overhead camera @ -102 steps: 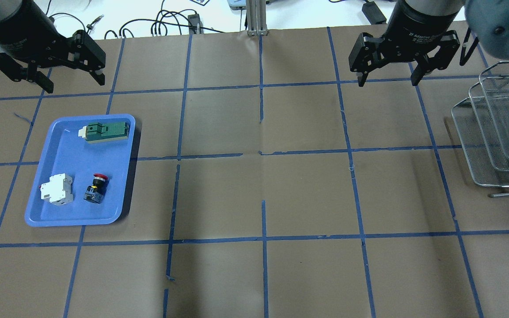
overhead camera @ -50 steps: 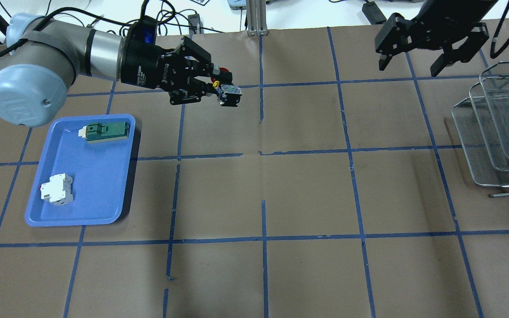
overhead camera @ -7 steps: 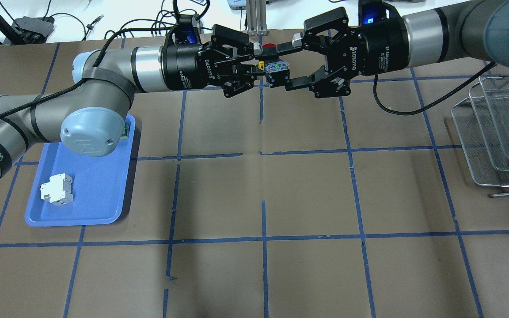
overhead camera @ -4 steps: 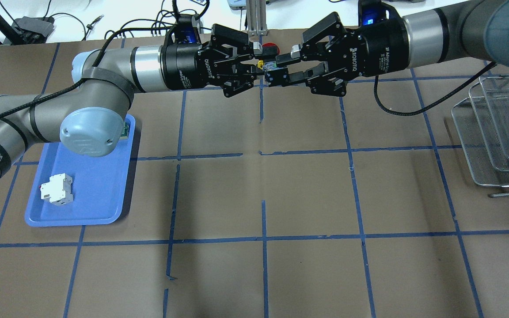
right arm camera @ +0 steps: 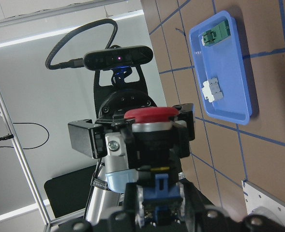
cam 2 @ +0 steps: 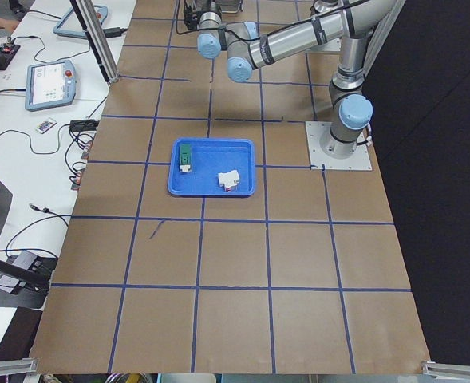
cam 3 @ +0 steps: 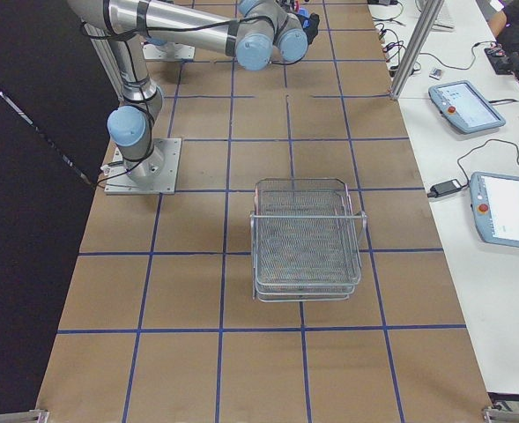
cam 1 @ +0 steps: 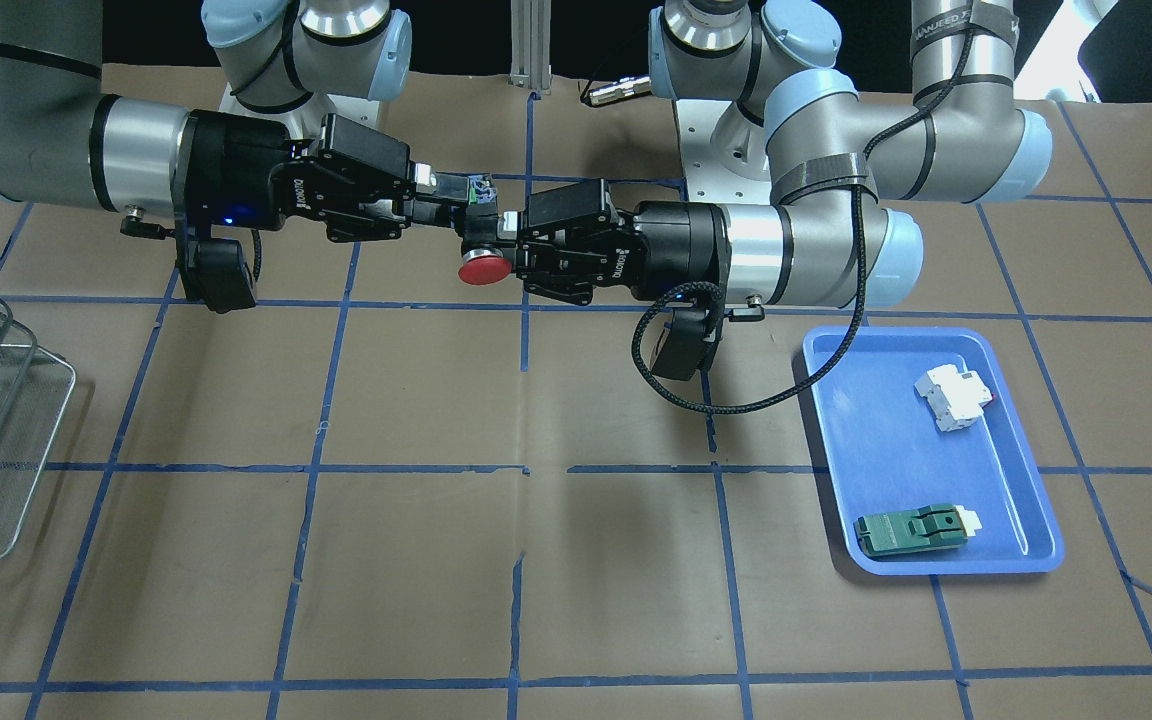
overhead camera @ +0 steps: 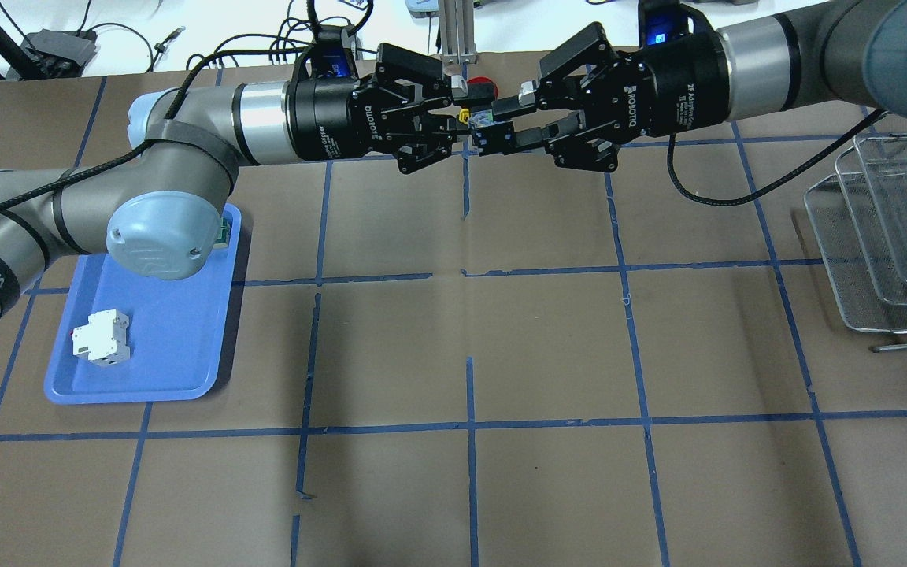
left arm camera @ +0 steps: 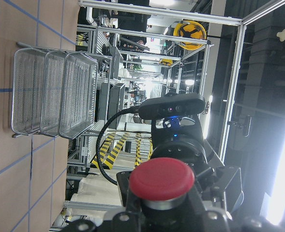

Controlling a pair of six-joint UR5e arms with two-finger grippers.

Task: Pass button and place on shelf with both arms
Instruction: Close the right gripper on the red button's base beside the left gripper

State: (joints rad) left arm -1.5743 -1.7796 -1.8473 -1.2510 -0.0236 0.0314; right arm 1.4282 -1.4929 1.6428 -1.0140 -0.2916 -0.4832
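Note:
The button, with its red cap [overhead camera: 484, 80] and blue-green block, hangs in the air over the table's far middle, between the two grippers. My left gripper [overhead camera: 472, 110] is shut on its black body. My right gripper [overhead camera: 497, 124] is shut on the block at its back end. In the front view the cap [cam 1: 484, 270] points down toward the camera, with the left gripper [cam 1: 502, 248] to its right and the right gripper [cam 1: 454, 200] to its left. The cap shows low in the left wrist view [left arm camera: 161, 176]. The wire shelf [overhead camera: 886, 236] stands empty at the table's right edge.
A blue tray [overhead camera: 162, 346] lies at the left with a white breaker block [overhead camera: 101, 337] and a green part [cam 1: 911, 530] in it. My left elbow hangs over the tray's far corner. Cables lie beyond the table's far edge.
One second ago my right gripper stood open around the button's block. It has since shut on it. My left gripper has kept its hold, and neither arm has shifted noticeably.

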